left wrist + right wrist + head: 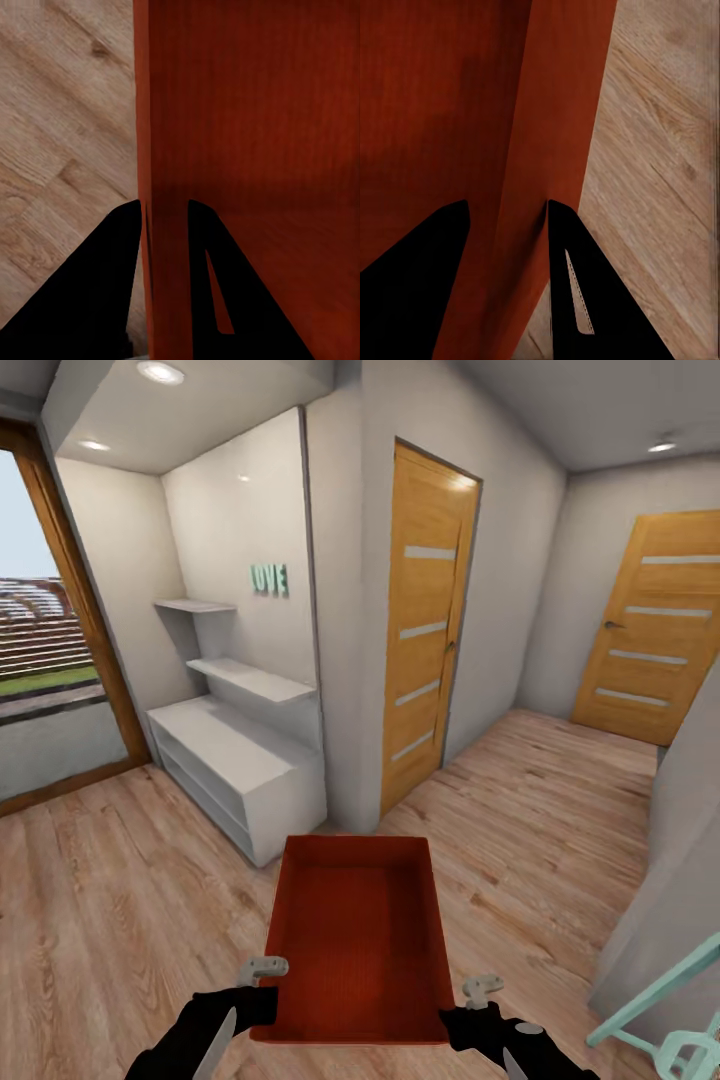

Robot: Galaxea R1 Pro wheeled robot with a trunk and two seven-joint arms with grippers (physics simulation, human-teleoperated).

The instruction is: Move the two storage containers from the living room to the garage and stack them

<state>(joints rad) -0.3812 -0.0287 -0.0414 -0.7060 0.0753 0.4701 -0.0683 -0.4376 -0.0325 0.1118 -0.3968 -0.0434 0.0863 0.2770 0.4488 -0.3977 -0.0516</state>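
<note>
Carrying one orange-red bin (358,940) out in front of me, I see from the head camera that it hangs low over the light wood floor (120,900), its long walls running away from me toward two wooden doors (425,625) and a white shelf unit (235,760). My left fingers (262,967) grip the near end of its left wall and my right fingers (480,990) the near end of its right wall — both forearms reach forward, level, elbows tucked.

Through the left wrist camera, my left fingers (165,247) are clamped on the thin upright wall of the bin (247,135), one finger outside, one inside.

Through the right wrist camera, my right fingers (506,247) pinch the opposite wall of the bin (442,90) the same way.

I judge the bin light but thin-walled and slightly flared — likely to flex or slip, so an even two-sided hold suits it.
</note>
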